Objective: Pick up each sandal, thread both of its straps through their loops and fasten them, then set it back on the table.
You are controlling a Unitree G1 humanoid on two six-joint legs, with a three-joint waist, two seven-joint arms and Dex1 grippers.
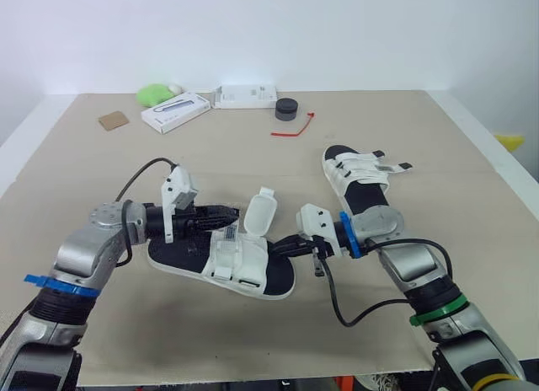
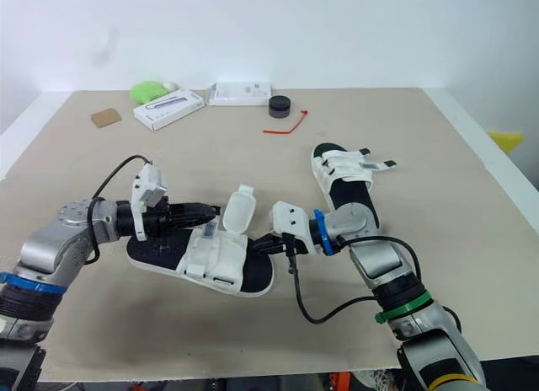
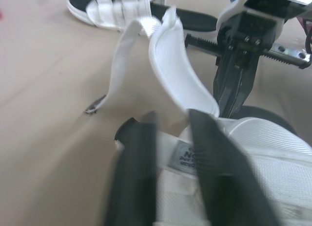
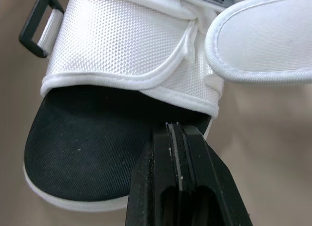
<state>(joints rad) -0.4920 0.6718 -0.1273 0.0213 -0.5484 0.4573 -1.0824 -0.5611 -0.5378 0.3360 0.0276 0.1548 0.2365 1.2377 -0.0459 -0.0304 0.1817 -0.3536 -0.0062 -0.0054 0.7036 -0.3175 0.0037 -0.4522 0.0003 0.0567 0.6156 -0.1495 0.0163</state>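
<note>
Lying midway on the tan bench [image 1: 253,155], the white-strapped, black-footbed sandal [image 1: 221,260] has the left gripper [image 1: 234,212] at its 9 o'clock, fingers [image 3: 139,172] apart over a mesh strap, the right gripper [image 1: 284,246] at 3 o'clock, fingers [image 4: 161,177] together against the toe, and a matching second sandal [image 1: 358,184] at 2 o'clock.

Both arms reach inward to the near sandal [image 1: 244,265] — left tool [image 1: 229,214] parted over its straps, right tool [image 1: 284,244] pinched closed at its end.

On my beige desk [image 1: 210,155] I see a white-strapped black-soled sandal [image 1: 358,176], a long white carton [image 1: 175,112], a black round puck [image 1: 286,109], a red tie [image 1: 295,126].
</note>
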